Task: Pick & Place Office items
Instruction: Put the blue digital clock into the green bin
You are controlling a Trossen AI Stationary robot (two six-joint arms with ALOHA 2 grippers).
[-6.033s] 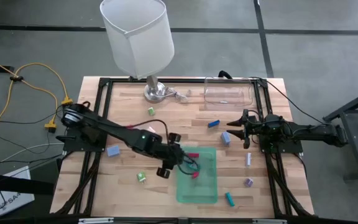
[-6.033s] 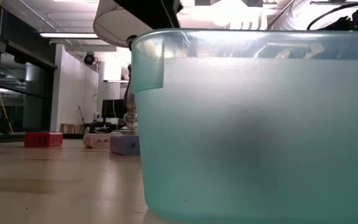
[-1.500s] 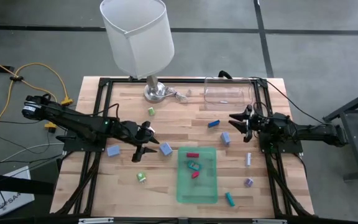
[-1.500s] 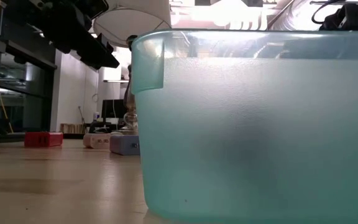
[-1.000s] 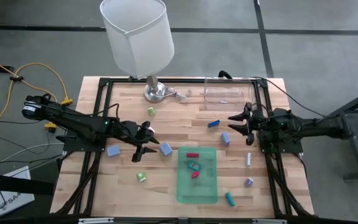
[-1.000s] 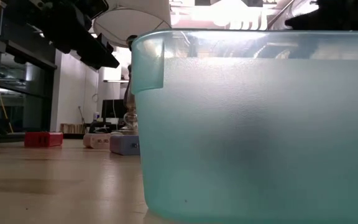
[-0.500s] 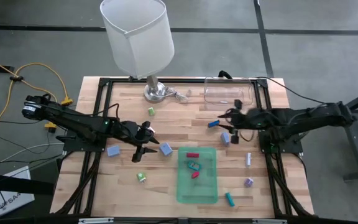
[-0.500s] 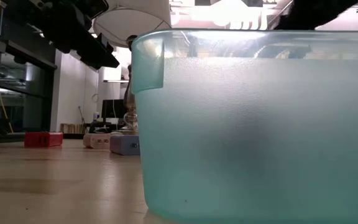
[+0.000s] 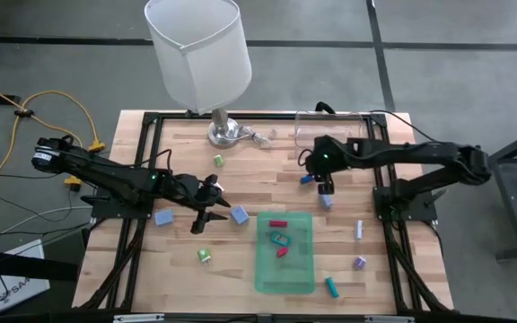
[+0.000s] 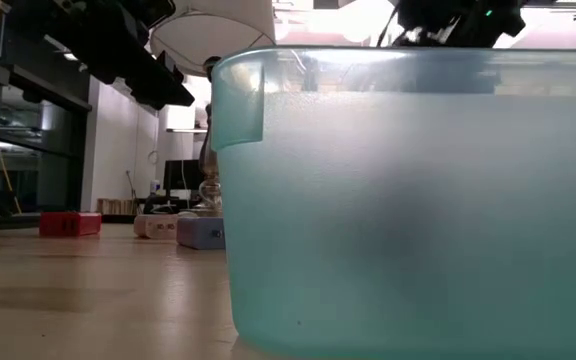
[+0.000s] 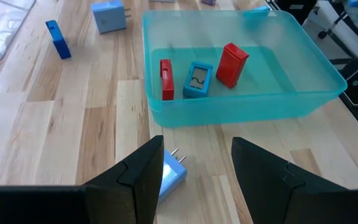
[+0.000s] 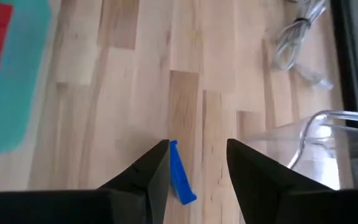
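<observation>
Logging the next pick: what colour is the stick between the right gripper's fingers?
Blue; the right wrist view shows it best.

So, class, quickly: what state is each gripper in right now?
Left gripper: open, holding nothing.
Right gripper: open around the blue stick, not gripping it.

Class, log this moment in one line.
right gripper: open, over blue stick | left gripper: open, idle | green tray: three items inside

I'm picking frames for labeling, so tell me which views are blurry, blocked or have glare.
Low view: the tray wall sits right at the lens, soft and filling most of the frame; ceiling lights blow out. Right wrist view: the clear container is soft-edged. High view: evenly lit, with the lampshade hiding some tabletop.
</observation>
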